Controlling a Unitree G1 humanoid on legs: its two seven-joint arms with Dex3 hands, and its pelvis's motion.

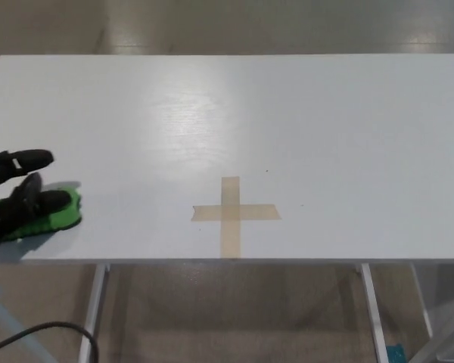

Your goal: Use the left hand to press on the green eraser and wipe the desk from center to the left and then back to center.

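The left robot hand (15, 198) presses its fingers down flat over the green eraser (51, 218) at the counter's (234, 113) nine o'clock edge. It looks light, soft and slide-prone; press from above, mid-body.

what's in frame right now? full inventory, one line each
desk: 1, white, fills most of the view, metal legs showing below the front edge
tape cross: 1, tan, on the desk near the front edge, about centre, nothing covering it
green eraser: 1, bright green, far left of the desk near the front edge, under the fingers
cable: 1, black, hanging from the left arm at bottom left
floor: beige, below and beyond the desk
left hand: 1, black, at the left picture edge, fingers pressed on the eraser; arm out of frame
right hand: not in view
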